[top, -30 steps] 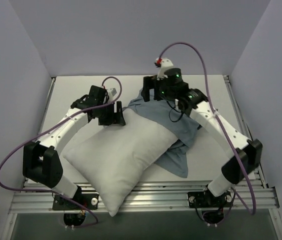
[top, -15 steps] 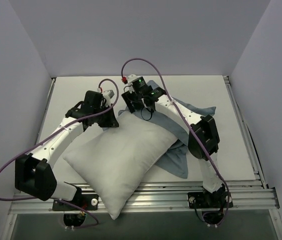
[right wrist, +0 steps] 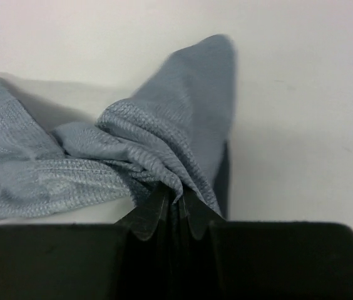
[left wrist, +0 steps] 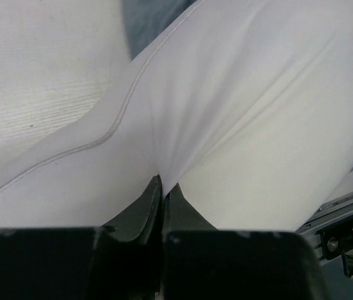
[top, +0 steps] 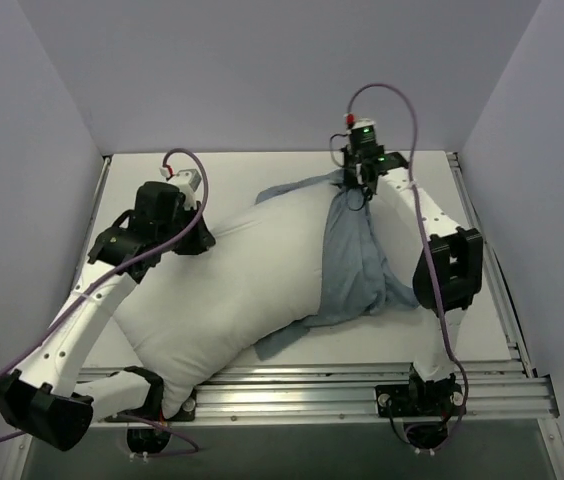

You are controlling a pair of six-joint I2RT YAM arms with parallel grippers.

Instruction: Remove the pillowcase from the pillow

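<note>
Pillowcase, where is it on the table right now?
In the top view the blue-grey pillowcase lies right of centre, draped over the right end of the white pillow, its far corner pinched in the right gripper.

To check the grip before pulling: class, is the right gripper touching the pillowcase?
Touching. The right wrist view shows the right gripper shut on a bunched fold of the pillowcase.
</note>
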